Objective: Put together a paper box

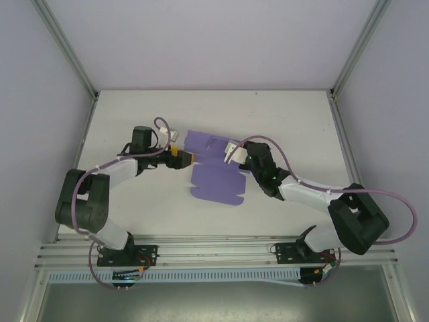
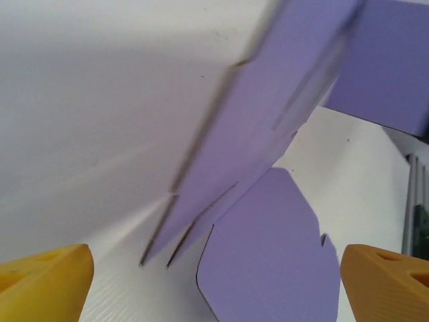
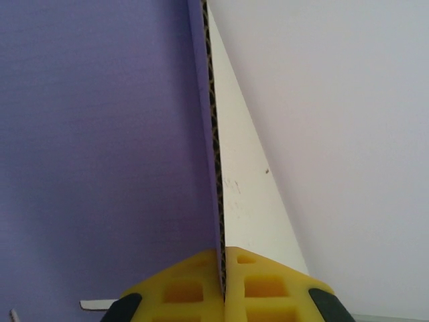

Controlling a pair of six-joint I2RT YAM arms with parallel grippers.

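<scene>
Paper box (image 1: 216,178) lies mid-table (image 1: 134,114) as a part-folded purple sheet, with one panel lifted off the surface. Left gripper (image 1: 188,159) is at the sheet's left edge, jaws spread wide and gripping nothing. Right gripper (image 3: 223,253) is pinched tight on the raised panel's edge, on the sheet's right side.

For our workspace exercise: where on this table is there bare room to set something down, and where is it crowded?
Free: the far strip of table between the paper box and the back wall; the near strip between box and arm bases. Crowded: the middle, where left gripper and right gripper flank the box.
</scene>
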